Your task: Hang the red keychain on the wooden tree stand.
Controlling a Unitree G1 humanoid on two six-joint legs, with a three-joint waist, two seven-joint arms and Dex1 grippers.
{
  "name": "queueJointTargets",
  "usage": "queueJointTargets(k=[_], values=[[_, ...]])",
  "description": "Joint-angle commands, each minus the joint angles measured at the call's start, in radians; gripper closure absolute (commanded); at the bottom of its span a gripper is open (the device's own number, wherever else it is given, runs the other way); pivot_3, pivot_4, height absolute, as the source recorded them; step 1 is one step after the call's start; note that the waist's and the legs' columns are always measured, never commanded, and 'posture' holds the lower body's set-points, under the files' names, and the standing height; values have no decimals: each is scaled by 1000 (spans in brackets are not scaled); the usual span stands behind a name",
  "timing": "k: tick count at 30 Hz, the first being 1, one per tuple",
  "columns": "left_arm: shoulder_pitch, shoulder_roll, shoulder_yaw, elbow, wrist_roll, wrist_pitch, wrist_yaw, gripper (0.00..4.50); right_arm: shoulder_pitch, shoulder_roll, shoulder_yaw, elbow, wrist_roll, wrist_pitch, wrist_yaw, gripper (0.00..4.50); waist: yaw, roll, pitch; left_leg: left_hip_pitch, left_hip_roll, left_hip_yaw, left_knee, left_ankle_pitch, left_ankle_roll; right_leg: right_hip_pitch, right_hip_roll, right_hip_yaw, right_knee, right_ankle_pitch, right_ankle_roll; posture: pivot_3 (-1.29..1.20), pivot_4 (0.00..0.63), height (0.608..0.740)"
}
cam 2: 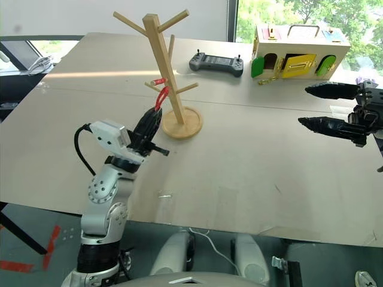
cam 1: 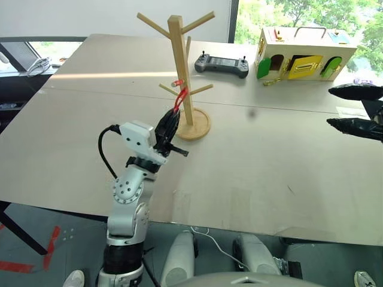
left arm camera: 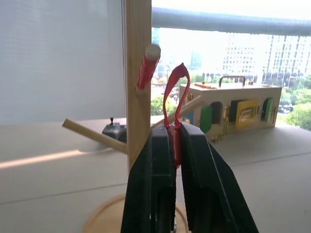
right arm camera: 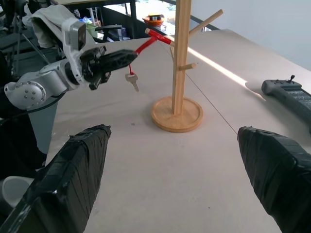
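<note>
Left hand [left arm camera: 176, 145] pinching thin red keychain [left arm camera: 174, 92] loop, beside pale wooden tree stand [left arm camera: 138, 82]

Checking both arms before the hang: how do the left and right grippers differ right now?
The left gripper has its black fingers shut on the thin red keychain, beside a lower peg of the light-wood tree stand. The right gripper has its fingers spread wide and holds nothing. The left reaches up toward the stand; the right sits off to the side, pointing across the table. Both have two black fingers.
</note>
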Motion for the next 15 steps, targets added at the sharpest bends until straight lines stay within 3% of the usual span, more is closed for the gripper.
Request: queueJointTargets(k=[1, 15], values=[[-23, -2, 10, -84, -19, -25, 16, 4430, 14, 16, -14, -14, -24, -22, 15, 0, -2, 0, 0, 0, 0, 0, 0, 0, 0, 0, 0, 0, 0, 0, 0, 0, 150, 740], [48, -14, 16, -119, -4, 2, 92, 4430, 42, 40, -19, 11, -100, -67, 48, 0, -2, 0, 0, 0, 0, 0, 0, 0, 0, 0, 0, 0, -1, 0, 0, 0, 150, 740]])
